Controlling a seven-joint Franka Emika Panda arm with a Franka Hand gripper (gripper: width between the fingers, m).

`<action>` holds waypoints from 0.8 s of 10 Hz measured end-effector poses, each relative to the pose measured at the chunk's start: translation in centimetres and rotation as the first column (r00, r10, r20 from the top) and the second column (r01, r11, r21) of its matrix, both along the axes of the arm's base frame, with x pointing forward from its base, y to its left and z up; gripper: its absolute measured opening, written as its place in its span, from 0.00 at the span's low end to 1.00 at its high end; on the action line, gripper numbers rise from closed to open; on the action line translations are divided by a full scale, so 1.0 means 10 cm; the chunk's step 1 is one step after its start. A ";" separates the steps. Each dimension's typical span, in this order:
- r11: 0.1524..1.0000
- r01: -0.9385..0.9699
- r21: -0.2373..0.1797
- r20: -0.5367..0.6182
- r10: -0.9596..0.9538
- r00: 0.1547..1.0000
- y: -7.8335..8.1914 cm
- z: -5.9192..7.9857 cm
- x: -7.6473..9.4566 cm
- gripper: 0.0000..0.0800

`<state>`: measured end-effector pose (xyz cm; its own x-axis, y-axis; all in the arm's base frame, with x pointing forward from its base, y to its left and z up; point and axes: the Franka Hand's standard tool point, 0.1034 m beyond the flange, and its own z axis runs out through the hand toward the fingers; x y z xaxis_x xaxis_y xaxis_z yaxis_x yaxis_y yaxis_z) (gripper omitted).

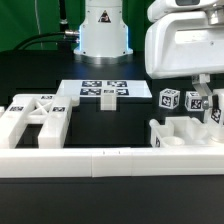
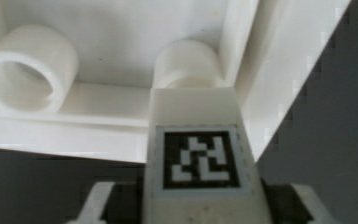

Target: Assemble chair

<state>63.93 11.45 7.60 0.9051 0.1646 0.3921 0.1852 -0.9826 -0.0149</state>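
Note:
In the wrist view my gripper [image 2: 202, 203] is shut on a white chair bar [image 2: 201, 140] with a black-and-white tag; one finger [image 2: 115, 201] sits on each side of it. Just beyond the bar's far end lies a white chair part [image 2: 105, 110] with two rounded sockets. In the exterior view the gripper [image 1: 204, 100] hangs at the right over a blocky white chair part [image 1: 180, 132], with tagged pieces [image 1: 168, 99] by it. A white chair frame [image 1: 35, 118] lies at the exterior view's left.
The marker board [image 1: 103, 90] lies flat mid-table before the robot base [image 1: 103, 30]. A long low white border wall [image 1: 100, 162] runs along the front. The table surface is black.

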 end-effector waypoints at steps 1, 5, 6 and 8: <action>1.000 0.000 0.000 0.000 0.000 1.000 0.00 0.00 0.00 0.36; 1.000 -0.004 -0.003 -0.001 0.004 1.000 -0.01 0.01 0.00 0.72; 1.000 -0.009 -0.008 -0.005 0.009 1.000 -0.04 0.07 0.02 0.79; 1.000 -0.018 -0.015 -0.012 0.018 1.000 -0.07 0.20 0.03 0.81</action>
